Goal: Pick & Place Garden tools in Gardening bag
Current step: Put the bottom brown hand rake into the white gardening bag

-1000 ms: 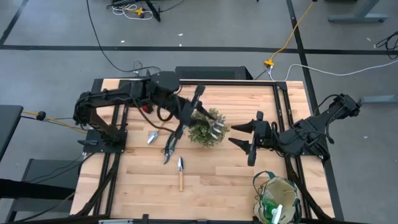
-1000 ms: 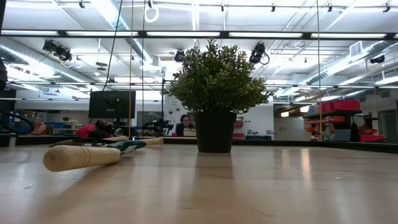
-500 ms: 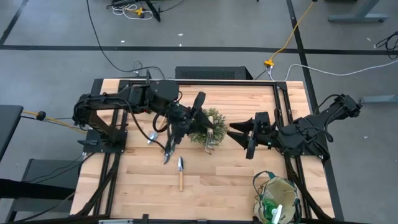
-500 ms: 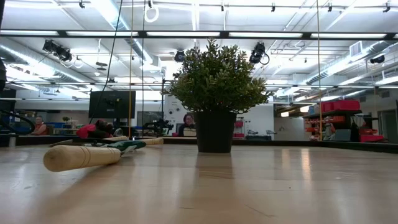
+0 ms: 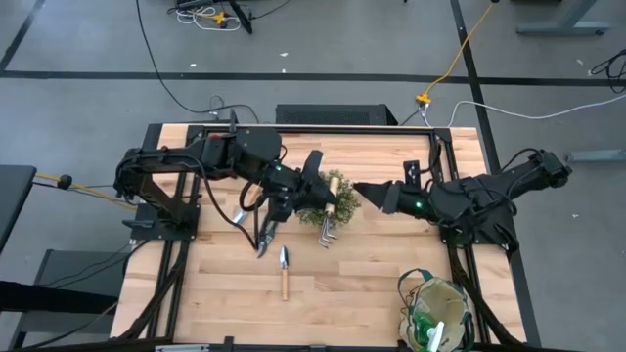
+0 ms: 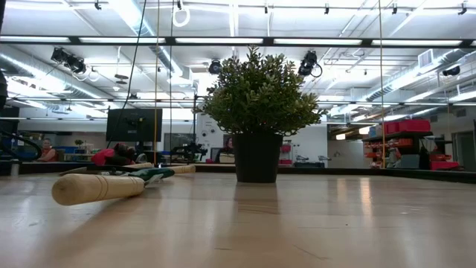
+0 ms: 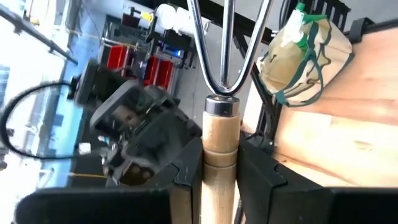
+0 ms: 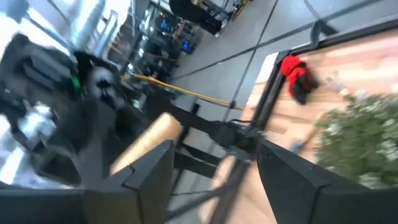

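From above, a wooden-handled metal hand rake (image 5: pixel 329 207) was seen clenched in the left claw (image 5: pixel 315 186) over the bushy green plant (image 5: pixel 317 201), while the right claw (image 5: pixel 370 193), fingers spread and empty, was held beside it. The beige canvas bag with green trim (image 5: pixel 436 311) was seen at the wooden counter (image 5: pixel 352 274)'s near right corner. In the left wrist view, the rake's handle (image 7: pixel 219 162) was gripped between dark fingers (image 7: pixel 258 180).
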Robot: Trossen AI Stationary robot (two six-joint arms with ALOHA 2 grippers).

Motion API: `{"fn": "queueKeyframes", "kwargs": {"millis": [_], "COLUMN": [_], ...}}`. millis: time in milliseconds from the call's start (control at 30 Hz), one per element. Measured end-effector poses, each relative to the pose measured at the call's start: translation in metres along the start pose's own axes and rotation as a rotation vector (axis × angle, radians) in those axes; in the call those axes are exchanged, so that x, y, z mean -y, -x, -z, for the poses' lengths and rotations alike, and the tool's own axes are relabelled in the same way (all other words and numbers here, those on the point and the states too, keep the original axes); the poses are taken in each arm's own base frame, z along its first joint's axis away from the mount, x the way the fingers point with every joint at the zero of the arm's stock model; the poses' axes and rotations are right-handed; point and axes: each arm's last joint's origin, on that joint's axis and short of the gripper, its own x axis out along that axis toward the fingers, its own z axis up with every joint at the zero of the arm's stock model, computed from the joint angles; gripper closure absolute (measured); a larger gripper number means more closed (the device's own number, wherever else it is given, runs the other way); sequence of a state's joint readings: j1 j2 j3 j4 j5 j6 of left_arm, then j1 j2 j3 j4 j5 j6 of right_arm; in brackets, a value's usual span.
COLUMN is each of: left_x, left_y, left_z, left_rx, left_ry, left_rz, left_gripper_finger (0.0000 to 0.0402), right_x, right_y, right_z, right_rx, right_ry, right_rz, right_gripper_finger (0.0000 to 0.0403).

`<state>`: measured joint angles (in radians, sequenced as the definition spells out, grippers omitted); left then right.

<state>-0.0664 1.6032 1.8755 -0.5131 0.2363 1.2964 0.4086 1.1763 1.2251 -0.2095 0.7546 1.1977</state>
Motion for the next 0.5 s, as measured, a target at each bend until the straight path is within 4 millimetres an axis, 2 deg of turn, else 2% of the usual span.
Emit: {"fn": "queueKeyframes", "kwargs": {"millis": [167,500], "left_x": [0.0,0.0], "left_y": [0.0,0.0], "left_z": [0.0,0.002], "left_rx": [-0.005,-0.049], "left_ry": [-0.077,-0.176], "left_rz": [-0.002,-0.009], "left_gripper_finger": [0.0321,0.0321], "right_x": [-0.006,-0.006], "right_y": [-0.007,-0.016], "right_z": [-0.011,-0.024], "right_rx": [0.008,0.008], "right_ry": [-0.164,-0.241], "right_rz": [-0.082,-0.125], "right_gripper_finger": [0.0161,0.0144]}}
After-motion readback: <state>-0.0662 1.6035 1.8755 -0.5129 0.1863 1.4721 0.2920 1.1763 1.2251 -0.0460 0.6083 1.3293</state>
